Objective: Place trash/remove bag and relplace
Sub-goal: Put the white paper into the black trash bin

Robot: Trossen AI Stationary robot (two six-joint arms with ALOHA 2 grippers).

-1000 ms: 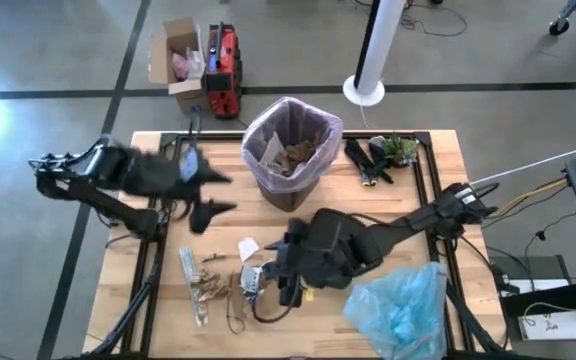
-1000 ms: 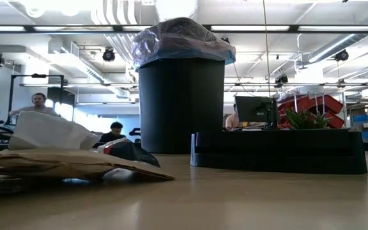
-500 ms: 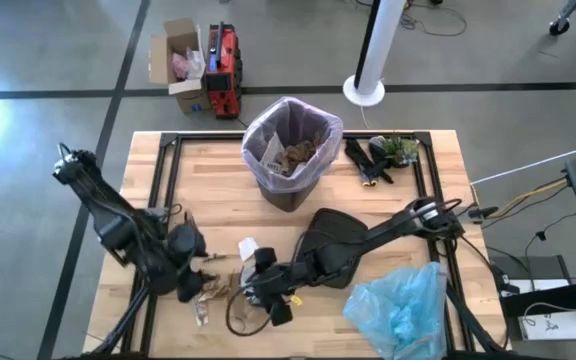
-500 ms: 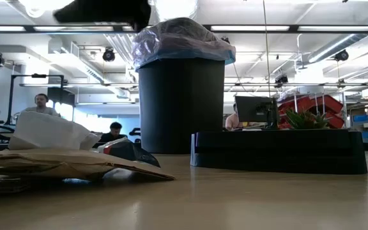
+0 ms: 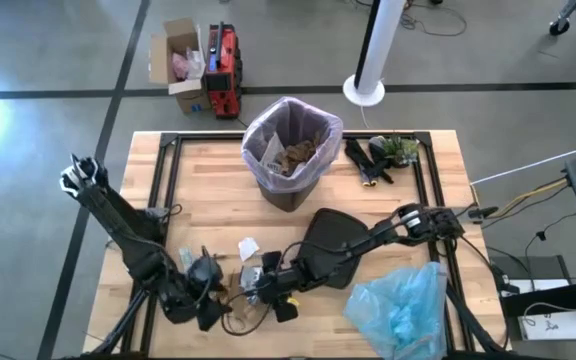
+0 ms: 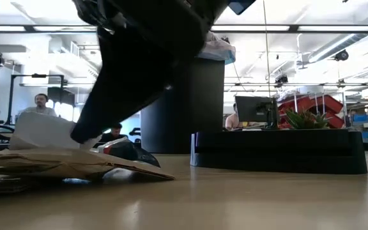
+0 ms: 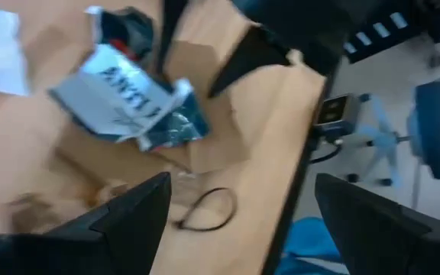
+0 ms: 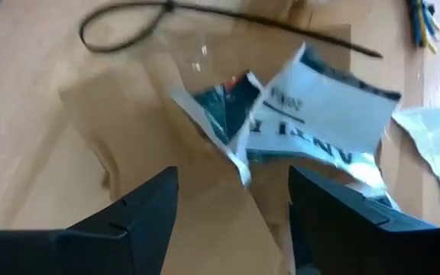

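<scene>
- Trash (image 5: 243,285): a loose heap of brown paper, white scraps and a printed wrapper (image 8: 312,114) is seen on the near left part of the worktop (image 5: 208,190); more brown paper is seen inside the bin (image 5: 290,152).
- Bag (image 5: 318,125): the pale pink-lavender liner is seen fitted over the rim of the black bin, at the far middle of the worktop.
- Replacement blue bag (image 5: 403,305): it is seen crumpled at the near right corner, well apart from the bin.
- Left tool (image 5: 211,300): it is held low at the left edge of the heap; fingers (image 7: 128,218) are seen spread wide apart, nothing clamped.
- Right tool (image 5: 268,290): it is held just over the heap from the right side; fingers (image 8: 136,210) are seen apart above the wrapper and brown paper, nothing held.
- A black cable loop (image 8: 128,19) is seen beside the heap.
</scene>
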